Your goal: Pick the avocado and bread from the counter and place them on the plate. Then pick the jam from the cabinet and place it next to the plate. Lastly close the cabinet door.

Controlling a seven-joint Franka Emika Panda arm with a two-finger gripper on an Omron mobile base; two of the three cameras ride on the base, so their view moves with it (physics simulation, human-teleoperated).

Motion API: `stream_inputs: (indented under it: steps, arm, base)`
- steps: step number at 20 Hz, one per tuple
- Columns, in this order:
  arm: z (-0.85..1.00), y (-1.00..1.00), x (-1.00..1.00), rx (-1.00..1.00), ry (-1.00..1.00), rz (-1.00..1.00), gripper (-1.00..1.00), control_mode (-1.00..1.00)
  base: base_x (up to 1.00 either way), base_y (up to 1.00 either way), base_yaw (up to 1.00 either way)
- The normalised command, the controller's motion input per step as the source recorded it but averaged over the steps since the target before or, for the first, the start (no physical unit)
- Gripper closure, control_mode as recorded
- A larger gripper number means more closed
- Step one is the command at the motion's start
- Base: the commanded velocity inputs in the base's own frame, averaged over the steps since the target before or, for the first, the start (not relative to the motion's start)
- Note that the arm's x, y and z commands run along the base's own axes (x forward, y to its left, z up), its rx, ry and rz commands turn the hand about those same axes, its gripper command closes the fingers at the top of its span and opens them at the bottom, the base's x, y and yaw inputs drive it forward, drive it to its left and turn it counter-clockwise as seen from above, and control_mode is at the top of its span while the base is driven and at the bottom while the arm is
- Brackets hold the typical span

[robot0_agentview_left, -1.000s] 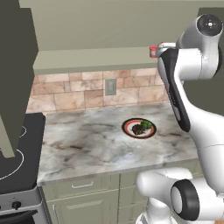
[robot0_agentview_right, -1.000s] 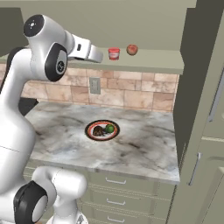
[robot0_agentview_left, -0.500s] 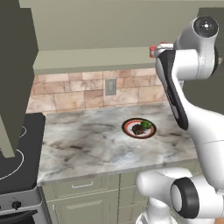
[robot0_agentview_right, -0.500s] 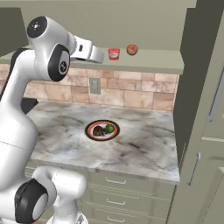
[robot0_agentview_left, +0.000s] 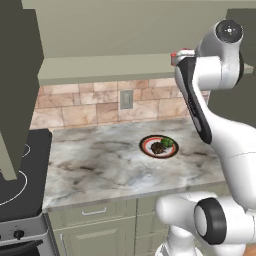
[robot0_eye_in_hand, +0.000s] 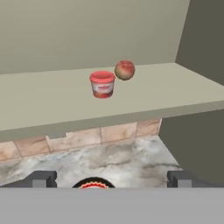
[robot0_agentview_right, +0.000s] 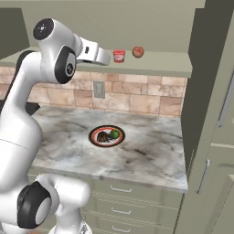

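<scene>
A rendered kitchen is seen: a marbled grey-white counter [robot0_agentview_right: 151,151] over beige-olive drawers, backed by a tan stone tile wall carrying a wall outlet [robot0_agentview_right: 98,89], with a dark stovetop [robot0_agentview_left: 20,175] at the left end in the left base view. On the counter a plate [robot0_agentview_right: 95,136] with red-orange and black rim is set, and on it the bread [robot0_agentview_right: 103,136] and the avocado [robot0_agentview_right: 114,134] are laid side by side, touching or nearly so, the avocado on the side toward the open cabinet door [robot0_agentview_right: 203,82]. Above, the cabinet [robot0_agentview_right: 151,68] is found open, its long shelf exposed. On that shelf the jam [robot0_eye_in_hand: 102,84] is stood upright, with a reddish apple-like ball [robot0_eye_in_hand: 124,70] just beside it, slightly further back. The arm is raised to shelf height, and the gripper [robot0_agentview_right: 107,57] is held level well short of the jam, not touching it. In the hand view the fingertips [robot0_eye_in_hand: 41,178] are seen far apart at the bottom edge, so the pincer is wide and nothing is held between them. The jar is centred ahead of the hand.
</scene>
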Motion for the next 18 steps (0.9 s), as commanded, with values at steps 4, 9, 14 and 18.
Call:
stream_inputs:
  steps: [4,9,14,18]
  arm:
    - [-0.08,0.0,0.18,-0.02,0.0,0.0,-1.0,-1.0]
    - [-0.09,0.0,0.2,-0.02,0.0,0.0,-1.0,-1.0]
    - [-0.1,0.0,0.17,0.0,0.0,0.0,-1.0,-1.0]
    - [-0.1,0.0,0.14,0.0,0.02,0.0,-1.0,-1.0]
  base:
    - [0.0,0.0,0.0]
    - [0.0,0.0,0.0]
    - [0.0,0.0,0.0]
    - [0.0,0.0,0.0]
